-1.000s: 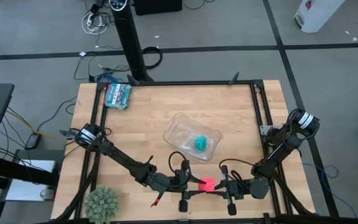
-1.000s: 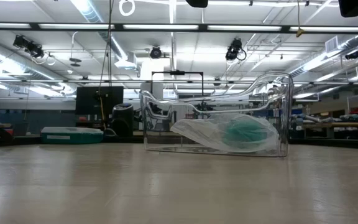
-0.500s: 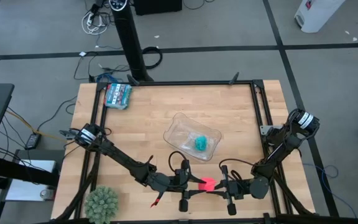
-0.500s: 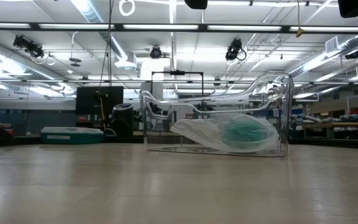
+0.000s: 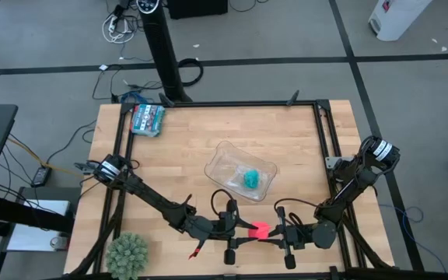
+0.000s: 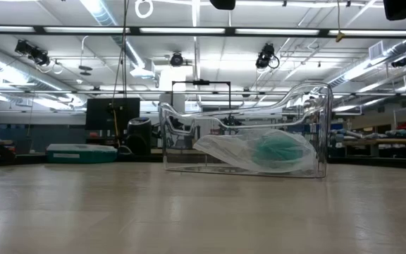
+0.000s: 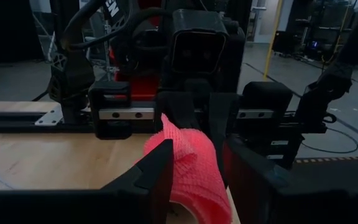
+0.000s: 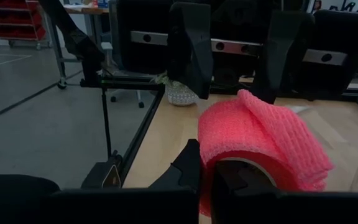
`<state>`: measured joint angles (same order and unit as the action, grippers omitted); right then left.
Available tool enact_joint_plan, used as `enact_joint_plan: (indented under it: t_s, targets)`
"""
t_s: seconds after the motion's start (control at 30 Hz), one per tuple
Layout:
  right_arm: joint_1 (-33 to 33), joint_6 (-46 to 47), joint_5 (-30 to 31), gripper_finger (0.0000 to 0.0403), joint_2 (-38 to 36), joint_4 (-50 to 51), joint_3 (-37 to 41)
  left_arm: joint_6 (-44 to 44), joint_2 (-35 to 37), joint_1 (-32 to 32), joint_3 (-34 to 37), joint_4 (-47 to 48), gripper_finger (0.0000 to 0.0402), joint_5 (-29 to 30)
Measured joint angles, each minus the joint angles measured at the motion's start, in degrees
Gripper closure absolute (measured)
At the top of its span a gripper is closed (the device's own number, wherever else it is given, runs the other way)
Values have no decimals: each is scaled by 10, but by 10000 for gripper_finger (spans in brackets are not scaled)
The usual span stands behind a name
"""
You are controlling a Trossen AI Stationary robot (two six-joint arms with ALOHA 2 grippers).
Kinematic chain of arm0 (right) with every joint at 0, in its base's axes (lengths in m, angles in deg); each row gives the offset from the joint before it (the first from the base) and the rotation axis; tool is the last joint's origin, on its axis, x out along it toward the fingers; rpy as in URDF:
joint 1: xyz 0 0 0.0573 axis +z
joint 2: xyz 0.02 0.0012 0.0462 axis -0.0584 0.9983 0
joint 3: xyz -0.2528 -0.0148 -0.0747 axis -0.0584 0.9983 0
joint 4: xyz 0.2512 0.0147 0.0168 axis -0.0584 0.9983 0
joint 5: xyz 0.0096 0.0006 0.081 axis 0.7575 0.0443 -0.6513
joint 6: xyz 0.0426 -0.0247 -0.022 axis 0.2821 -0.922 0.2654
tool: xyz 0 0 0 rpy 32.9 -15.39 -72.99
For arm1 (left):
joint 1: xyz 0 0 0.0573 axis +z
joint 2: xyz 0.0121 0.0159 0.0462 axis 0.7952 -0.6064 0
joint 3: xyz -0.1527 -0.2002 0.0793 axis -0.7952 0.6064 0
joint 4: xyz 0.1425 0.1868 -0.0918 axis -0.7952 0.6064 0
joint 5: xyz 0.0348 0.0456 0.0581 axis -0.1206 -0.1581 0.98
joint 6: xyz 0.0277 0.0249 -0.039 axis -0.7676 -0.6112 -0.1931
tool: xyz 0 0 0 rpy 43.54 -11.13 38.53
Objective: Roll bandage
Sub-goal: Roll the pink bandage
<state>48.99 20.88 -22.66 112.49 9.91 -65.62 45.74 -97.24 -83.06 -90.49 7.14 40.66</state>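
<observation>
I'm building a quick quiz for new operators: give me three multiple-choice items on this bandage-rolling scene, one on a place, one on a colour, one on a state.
1. Where is the bandage?
A. between the two pincers at the table's near edge
B. in the clear tray
C. beside the green spiky ball

2. What colour is the roll in the clear tray?
A. pink
B. teal
C. yellow

3. How does the right pincer stand?
A. wide open, nothing in it
B. out of sight
C. shut on the bandage

Answers: 1 A, the high view shows it between the left pincer and the right one. 2 B, teal shows through the tray. 3 C, the right wrist view shows its fingers pinching the pink fabric.
</observation>
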Motion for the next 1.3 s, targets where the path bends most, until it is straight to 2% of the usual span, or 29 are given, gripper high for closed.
enact_joint_plan:
  t_s: [0.1, 0.3, 0.53, 0.67, 0.83, 0.97, 1.03, 1.13, 1.3]
  targets:
    - [2, 0, 0, 397, 0, 0, 0, -13, 0, 0, 0, -1, 254, 2]
    - [15, -6, 2, 397, 0, 2, 0, -48, 9, 0, 0, 15, 254, 41]
    - [24, -20, 28, 397, -1, 2, 0, -34, 14, -1, 0, 31, 251, 33]
    - [24, -21, 30, 397, -1, 2, 0, -19, 21, -1, 0, 54, 232, 31]
    - [32, -21, 31, 397, -1, 2, 0, -1, 52, -4, 0, 125, 199, 30]
    - [40, -26, 41, 397, -15, 19, 0, 45, 74, -5, 0, 200, 193, 29]
    - [43, -53, 36, 397, -23, 41, 0, 73, 77, -5, 0, 219, 193, 29]
    - [43, -149, 13, 399, -27, 87, 0, 90, 76, -5, 0, 228, 194, 29]
    - [42, -286, 22, 401, -27, 163, 0, 118, 76, -5, 0, 237, 194, 29]
